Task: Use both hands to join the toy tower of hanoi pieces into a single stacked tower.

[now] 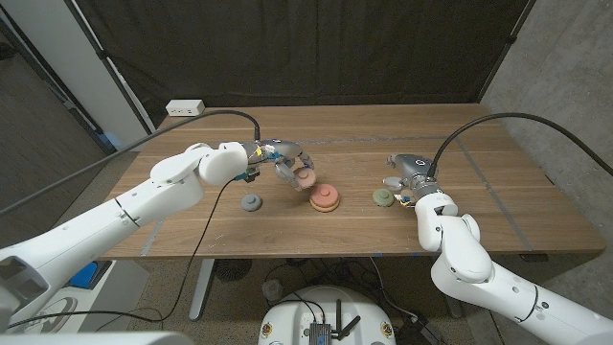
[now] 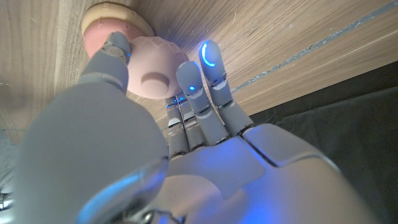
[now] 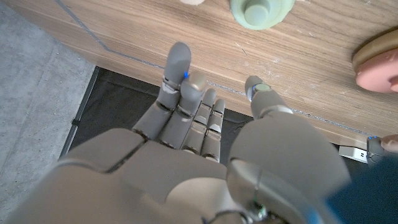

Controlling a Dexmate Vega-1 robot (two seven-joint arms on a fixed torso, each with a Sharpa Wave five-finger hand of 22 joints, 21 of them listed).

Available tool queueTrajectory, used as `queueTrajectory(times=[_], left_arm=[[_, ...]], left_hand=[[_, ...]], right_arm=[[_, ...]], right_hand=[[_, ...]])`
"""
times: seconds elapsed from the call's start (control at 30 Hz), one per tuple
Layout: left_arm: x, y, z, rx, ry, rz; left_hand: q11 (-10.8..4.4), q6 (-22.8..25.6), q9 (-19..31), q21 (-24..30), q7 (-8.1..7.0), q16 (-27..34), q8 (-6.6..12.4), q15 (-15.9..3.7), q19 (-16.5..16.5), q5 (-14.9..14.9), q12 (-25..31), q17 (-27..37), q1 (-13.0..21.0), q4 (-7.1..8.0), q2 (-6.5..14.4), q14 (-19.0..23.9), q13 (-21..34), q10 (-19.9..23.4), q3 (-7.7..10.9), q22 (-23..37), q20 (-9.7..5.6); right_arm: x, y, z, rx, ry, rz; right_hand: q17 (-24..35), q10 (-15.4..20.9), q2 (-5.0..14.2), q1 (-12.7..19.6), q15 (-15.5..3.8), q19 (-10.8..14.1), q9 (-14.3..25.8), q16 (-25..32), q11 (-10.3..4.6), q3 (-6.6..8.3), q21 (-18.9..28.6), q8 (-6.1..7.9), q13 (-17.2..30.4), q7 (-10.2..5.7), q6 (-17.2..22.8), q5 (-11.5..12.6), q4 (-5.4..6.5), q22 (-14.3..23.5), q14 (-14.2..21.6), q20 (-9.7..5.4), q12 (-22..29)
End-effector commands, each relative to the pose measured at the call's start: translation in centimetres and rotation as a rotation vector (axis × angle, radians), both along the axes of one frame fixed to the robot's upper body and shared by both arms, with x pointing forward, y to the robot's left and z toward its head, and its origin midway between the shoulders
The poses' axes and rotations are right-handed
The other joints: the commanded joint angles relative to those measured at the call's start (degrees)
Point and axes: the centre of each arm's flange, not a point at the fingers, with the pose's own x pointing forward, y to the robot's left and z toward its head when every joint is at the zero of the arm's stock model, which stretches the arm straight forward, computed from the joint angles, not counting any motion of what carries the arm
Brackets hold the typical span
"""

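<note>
My left hand (image 1: pixel 285 161) holds a small pink piece (image 1: pixel 304 177) just above the table, up and to the left of the stack (image 1: pixel 325 198), a pink disc on a tan base. In the left wrist view the pink piece (image 2: pixel 152 74) is pinched between my thumb and fingers (image 2: pixel 193 84), with the stack (image 2: pixel 115 18) close behind it. A grey piece (image 1: pixel 251 202) lies left of the stack and a green piece (image 1: pixel 384 197) right of it. My right hand (image 1: pixel 412 174) hovers beside the green piece (image 3: pixel 261 11), fingers (image 3: pixel 180 74) apart, holding nothing.
A small pale piece (image 1: pixel 403 199) lies just right of the green one. A white power strip (image 1: pixel 187 107) sits at the table's far left corner. Black cables run over the table to both wrists. The table's near edge (image 1: pixel 316 255) is close below the pieces.
</note>
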Motion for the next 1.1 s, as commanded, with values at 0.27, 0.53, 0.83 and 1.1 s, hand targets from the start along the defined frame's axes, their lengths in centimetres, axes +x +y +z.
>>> queueTrajectory(times=[0.27, 0.53, 0.83, 1.1], left_arm=[[0.6, -2.6, 0.2, 0.053, 0.021, -0.063], [0.9, -3.4, 0.1, 0.069, 0.027, -0.078], [1.5, -4.2, -0.2, 0.086, 0.041, -0.09], [2.0, -4.8, -0.4, 0.105, 0.056, -0.096]], left_hand=[[-4.86, 0.3, 0.2, 0.0, 0.02, 0.0, -0.02, -1.36, 0.1, 0.4, -0.5, 0.4, 1.4, 0.53, 2.6, 0.4, 3.0, 5.3, 0.26, 0.2, -7.22], [-4.8, 0.4, 0.3, 0.0, 0.01, -0.2, -0.15, -1.36, 0.0, 0.4, -0.7, 0.5, 1.2, 0.55, 2.7, 0.2, 3.1, 5.3, 0.27, 0.2, -7.22], [-4.87, 0.4, 0.3, 0.0, 0.04, -0.2, -0.3, -1.35, 0.0, 0.4, -0.9, 0.8, 1.0, 0.54, 2.8, 0.3, 3.1, 5.5, 0.28, 0.2, -7.22], [-4.68, 0.6, 0.3, 0.0, 0.04, -0.4, -0.47, -1.36, 0.0, 0.4, -1.1, 0.9, 1.0, 0.45, 2.8, 0.2, 3.1, 5.6, 0.31, 0.3, -7.23]], right_arm=[[-0.4, -0.5, -0.1, 0.011, -0.004, -0.009], [-0.6, -0.6, -0.1, 0.014, -0.008, -0.013], [-0.8, -0.7, -0.2, 0.018, -0.007, -0.021], [-1.0, -0.9, -0.2, 0.023, -0.009, -0.029]], right_hand=[[-0.1, 0.5, -0.05, -0.7, -2.69, -0.1, 0.3, 0.2, 0.2, 0.48, -0.2, 0.34, 0.1, 0.02, 0.3, 0.6, 0.14, 0.1, -0.2, -5.31, -0.3], [0.1, 0.9, 0.02, -0.7, -2.68, -0.1, 0.3, 0.4, 0.29, 0.55, -0.1, 0.49, 0.2, 0.94, 0.9, 0.7, 0.17, 0.1, 0.0, -5.31, -0.2], [0.3, 1.2, 0.1, -0.8, -2.67, -0.1, 0.3, 0.7, 0.23, 0.63, -0.1, 0.54, 0.1, 1.17, 1.2, 0.7, 0.19, 0.1, 0.2, -5.32, -0.2], [0.2, 1.3, 0.13, -0.8, -2.66, -0.1, 0.2, 0.6, 0.24, 0.7, -0.1, 0.53, 0.1, 1.22, 1.4, 0.8, 0.2, 0.1, 0.1, -5.31, -0.2]])
